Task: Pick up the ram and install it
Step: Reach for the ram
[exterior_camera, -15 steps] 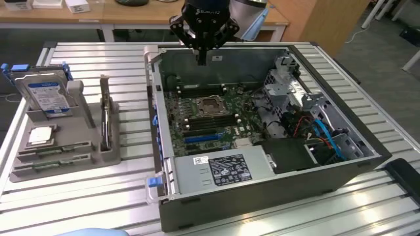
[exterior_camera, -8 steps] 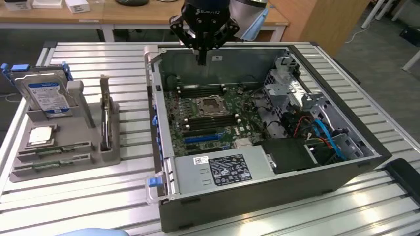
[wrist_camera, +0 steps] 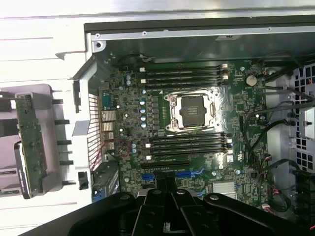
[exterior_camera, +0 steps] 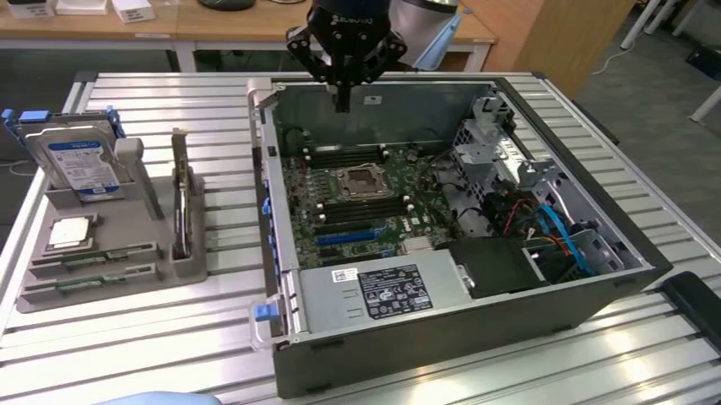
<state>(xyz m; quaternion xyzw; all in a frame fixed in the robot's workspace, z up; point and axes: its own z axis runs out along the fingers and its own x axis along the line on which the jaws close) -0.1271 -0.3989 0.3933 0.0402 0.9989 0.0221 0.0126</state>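
Black gripper point(wrist_camera: 165, 196), fingers together and empty, over open dark computer case point(exterior_camera: 451, 346).
Long green expansion card point(wrist_camera: 29, 142) stands in grey holder point(exterior_camera: 147, 253) beyond the silver case wall point(exterior_camera: 268, 194).

A lab: open computer case point(exterior_camera: 451, 337) on slatted metal bench point(exterior_camera: 169, 337), wooden desks point(exterior_camera: 225, 29) behind.

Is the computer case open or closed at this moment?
Open: the computer case has no side cover, and its motherboard lies exposed.

Wooden desks point(exterior_camera: 225, 32) behind, grey floor point(exterior_camera: 647, 89), perhaps carpeted
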